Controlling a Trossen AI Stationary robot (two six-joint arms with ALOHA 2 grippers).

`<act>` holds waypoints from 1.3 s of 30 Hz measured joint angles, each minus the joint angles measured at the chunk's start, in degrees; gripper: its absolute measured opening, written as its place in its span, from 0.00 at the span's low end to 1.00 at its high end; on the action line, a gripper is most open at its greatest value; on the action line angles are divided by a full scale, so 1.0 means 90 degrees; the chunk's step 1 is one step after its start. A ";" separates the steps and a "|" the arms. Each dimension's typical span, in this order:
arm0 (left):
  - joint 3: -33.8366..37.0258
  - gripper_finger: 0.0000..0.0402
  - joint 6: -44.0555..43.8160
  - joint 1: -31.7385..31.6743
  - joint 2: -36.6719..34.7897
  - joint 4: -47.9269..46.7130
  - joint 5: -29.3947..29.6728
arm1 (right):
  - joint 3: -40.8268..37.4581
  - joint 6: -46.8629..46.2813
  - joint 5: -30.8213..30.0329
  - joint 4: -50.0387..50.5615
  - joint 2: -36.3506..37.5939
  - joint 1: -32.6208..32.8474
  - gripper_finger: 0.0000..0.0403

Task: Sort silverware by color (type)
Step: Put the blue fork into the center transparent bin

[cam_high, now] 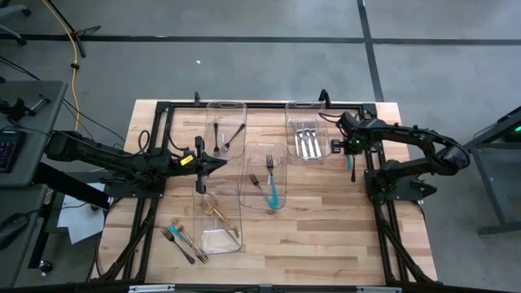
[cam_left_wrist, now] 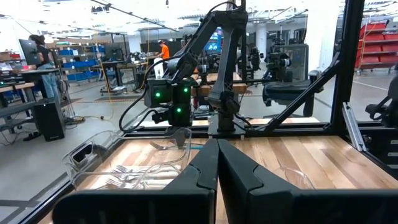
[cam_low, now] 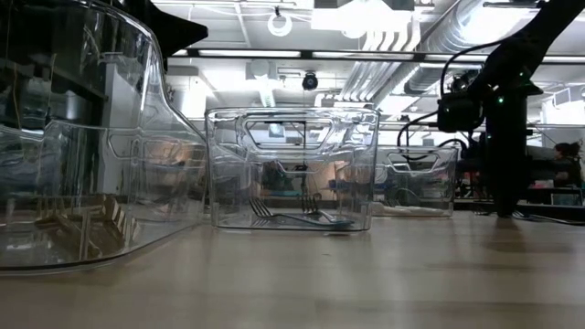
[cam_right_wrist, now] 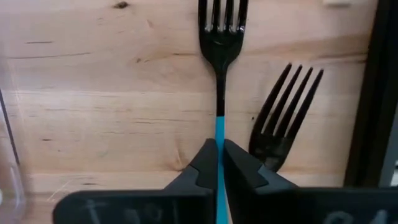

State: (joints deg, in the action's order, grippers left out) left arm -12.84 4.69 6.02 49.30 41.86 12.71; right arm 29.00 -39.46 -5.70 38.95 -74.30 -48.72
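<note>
1. The right end effector (cam_right_wrist: 217, 163) sits low over the wooden surface (cam_high: 326, 220) at its right edge, just beside the clear plastic bin of shiny silver forks (cam_high: 306, 141). Its fingers are clenched on the teal handle of a slim fork with a black head (cam_right_wrist: 219, 74).

2. In the right wrist view the fork's long axis runs straight out from between the fingers, tines pointing away, handle pinched between them. Fork and end effector are in line, so a straight lift looks sufficient.

3. A second dark fork (cam_right_wrist: 283, 115) lies just beside the gripped one, angled slightly away. It seems apart from the fingers, though its handle end is hidden behind them, so I cannot tell for sure.

4. The central clear rectangular bin (cam_high: 265, 175), already holding a teal-handled utensil (cam_high: 273, 195), lies well to the left of the right end effector. That is probably where this fork belongs.

5. The left end effector (cam_left_wrist: 216, 163) is clenched on nothing and hangs above the surface between the bins on its left side. It is near the central bin, but only the right arm holds a fork.

6. A few forks (cam_high: 183, 238) lie loose near the front left of the surface.
</note>
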 joint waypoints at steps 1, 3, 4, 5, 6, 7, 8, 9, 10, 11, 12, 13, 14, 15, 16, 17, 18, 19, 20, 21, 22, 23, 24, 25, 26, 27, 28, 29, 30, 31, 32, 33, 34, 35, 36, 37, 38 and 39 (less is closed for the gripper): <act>0.0000 0.00 0.0000 0.0001 0.0000 0.0001 0.0000 | 0.0051 0.0031 -0.0075 -0.0006 0.0049 0.0037 0.01; 0.0000 0.00 0.0000 0.0001 0.0000 -0.0001 0.0000 | 0.0184 0.0037 -0.0431 -0.0025 0.0132 0.0091 0.01; 0.0000 0.00 0.0000 0.0002 0.0000 -0.0001 -0.0002 | 0.0277 0.0035 -0.0531 0.0019 0.0229 0.0112 0.01; 0.0000 0.00 0.0000 0.0000 0.0000 -0.0001 -0.0002 | 0.0378 0.0064 -0.0611 0.0037 0.0316 0.0141 0.01; 0.0000 0.00 0.0000 0.0002 0.0000 -0.0003 -0.0002 | 0.0470 0.0093 -0.0629 0.0060 0.0370 0.0155 0.00; 0.0000 0.00 0.0000 0.0002 0.0000 -0.0001 -0.0002 | 0.0542 0.0109 -0.0620 0.0149 0.0429 0.0164 0.00; 0.0000 0.00 0.0000 0.0000 0.0000 -0.0003 -0.0012 | 0.0622 0.0119 -0.0584 0.0291 0.0511 0.0161 0.00; 0.0000 0.00 0.0000 0.0000 0.0000 -0.0019 -0.0017 | 0.0712 0.0166 -0.0589 0.0323 0.0593 0.0157 0.00; 0.0000 0.00 0.0000 0.0000 0.0000 -0.0030 -0.0017 | 0.0821 0.0246 -0.0610 0.0323 0.0670 0.0153 0.01; 0.0000 0.00 0.0000 0.0001 0.0000 -0.0028 -0.0017 | 0.0926 0.0287 -0.0665 0.0379 0.0774 0.0156 0.01; 0.0000 0.00 0.0000 0.0002 0.0000 -0.0030 -0.0017 | 0.1025 0.0354 -0.0706 0.0484 0.0889 0.0162 0.01; 0.0000 0.00 0.0000 0.0000 0.0000 -0.0039 -0.0017 | 0.1103 0.0440 -0.0712 0.0524 0.1008 0.0181 0.01; 0.0000 0.00 0.0000 0.0002 0.0000 -0.0040 -0.0017 | 0.1166 0.0544 -0.0707 0.0496 0.1142 0.0226 0.01; 0.0000 0.00 0.0000 0.0001 0.0000 -0.0038 -0.0016 | 0.1213 0.0640 -0.0708 0.0434 0.1325 0.0289 0.01; 0.0000 0.00 0.0000 0.0001 0.0000 -0.0038 -0.0017 | 0.1251 0.0720 -0.0705 0.0340 0.1513 0.0380 0.00; 0.0000 0.00 0.0000 0.0001 0.0000 -0.0038 -0.0017 | 0.1268 0.0765 -0.0682 0.0217 0.1685 0.0479 0.00; 0.0000 0.00 0.0000 0.0001 0.0000 -0.0038 -0.0017 | 0.1269 0.0757 -0.0659 0.0179 0.1851 0.0566 0.00; 0.0000 0.00 0.0001 0.0001 0.0000 -0.0038 -0.0016 | 0.1262 0.0714 -0.0655 0.0221 0.2015 0.0632 0.00; 0.0000 0.00 0.0000 0.0001 0.0000 -0.0038 -0.0016 | 0.1262 0.0684 -0.0707 0.0248 0.2164 0.0680 0.00; 0.0000 0.00 0.0000 0.0002 0.0000 -0.0038 -0.0017 | 0.1262 0.0618 -0.0754 0.0273 0.2286 0.0719 0.00; 0.0000 0.00 0.0000 0.0002 0.0000 -0.0035 -0.0016 | 0.1262 0.0489 -0.0816 0.0349 0.2385 0.0741 0.00; 0.0000 0.00 0.0000 0.0002 0.0000 -0.0035 -0.0017 | 0.1262 0.0295 -0.0874 0.0439 0.2454 0.0747 0.00; 0.0000 0.00 0.0000 0.0001 0.0000 -0.0035 -0.0016 | 0.1260 0.0112 -0.0951 0.0481 0.2482 0.0747 0.00; 0.0000 0.00 0.0000 0.0002 0.0000 -0.0030 -0.0017 | 0.1260 -0.0033 -0.1031 0.0505 0.2482 0.0747 0.00; 0.0000 0.00 0.0000 0.0002 0.0000 -0.0013 -0.0017 | 0.1260 -0.0086 -0.1083 0.0541 0.2454 0.0747 0.00; 0.0000 0.00 0.0000 0.0002 0.0000 0.0001 -0.0017 | 0.1260 -0.0093 -0.1116 0.0577 0.2410 0.0747 0.00; 0.0000 0.00 0.0000 0.0002 0.0000 0.0001 -0.0016 | 0.1260 -0.0098 -0.1158 0.0588 0.2338 0.0744 0.00; 0.0000 0.00 -0.0004 0.0002 0.0000 0.0001 -0.0015 | 0.1260 -0.0092 -0.1204 0.0595 0.2253 0.0744 0.00; 0.0000 0.00 -0.0015 0.0000 0.0000 0.0001 -0.0017 | 0.1260 -0.0051 -0.1246 0.0604 0.2154 0.0734 0.00; 0.0000 0.00 -0.0017 0.0000 0.0000 0.0001 -0.0015 | 0.1260 0.0021 -0.1266 0.0599 0.2035 0.0703 0.00; 0.0000 0.00 -0.0017 0.0000 0.0000 -0.0001 -0.0016 | 0.1260 0.0066 -0.1262 0.0596 0.1899 0.0644 0.00; 0.0000 0.00 -0.0018 0.0001 0.0000 -0.0001 -0.0016 | 0.1260 0.0095 -0.1244 0.0599 0.1734 0.0577 0.00; 0.0000 0.00 -0.0041 0.0000 0.0000 -0.0004 -0.0017 | 0.1260 0.0125 -0.1225 0.0601 0.1560 0.0498 0.00; 0.0000 0.00 -0.0106 0.0000 0.0000 -0.0014 -0.0016 | 0.1260 0.0226 -0.1206 0.0601 0.1383 0.0403 0.00; 0.0000 0.00 -0.0175 0.0002 0.0000 -0.0018 -0.0015 | 0.1260 0.0304 -0.1210 0.0599 0.1188 0.0302 0.00; 0.0000 0.00 -0.0223 0.0000 0.0000 -0.0016 -0.0017 | 0.1260 0.0406 -0.1234 0.0599 0.1002 0.0183 0.01; 0.0000 0.00 -0.0268 0.0000 0.0000 -0.0018 -0.0017 | 0.1260 0.0490 -0.1255 0.0600 0.0825 0.0049 0.03; 0.0000 0.00 -0.0284 0.0000 0.0000 -0.0020 -0.0017 | 0.1260 0.0575 -0.1268 0.0597 0.0651 -0.0084 0.04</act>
State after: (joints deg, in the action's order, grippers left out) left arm -12.84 2.13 6.02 49.30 41.67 12.56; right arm 40.34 -34.29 -17.12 44.33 -68.44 -49.48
